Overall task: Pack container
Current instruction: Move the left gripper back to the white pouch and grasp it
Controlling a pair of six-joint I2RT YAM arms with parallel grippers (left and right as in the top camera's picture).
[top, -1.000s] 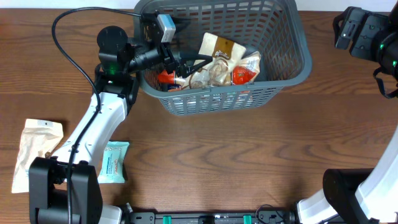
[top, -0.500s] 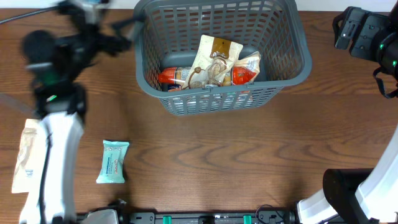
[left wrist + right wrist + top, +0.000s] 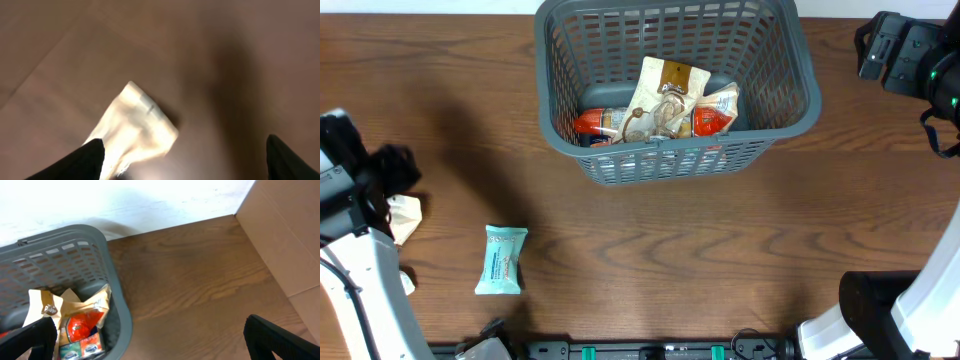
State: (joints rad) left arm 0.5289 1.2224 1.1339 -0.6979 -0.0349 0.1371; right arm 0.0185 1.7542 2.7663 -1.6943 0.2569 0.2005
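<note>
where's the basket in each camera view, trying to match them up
Overhead: the basket is at top centre of the table.
Left wrist: not in it; only a cream packet on wood.
Right wrist: lower left, cut by the frame edge.
Shared landmark: the red packet by the basket's right wall, right of middle in overhead, bottom left in right wrist.

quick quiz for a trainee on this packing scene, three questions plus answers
1. True or false: the teal packet lies inside the basket.
2. The beige pouch lies: A in the basket; B on the table below the left gripper; C on top of the teal packet.
3. Fill in: the left gripper and the right gripper are both ____, holding nothing.
Key: 1 false; 2 B; 3 open.
</note>
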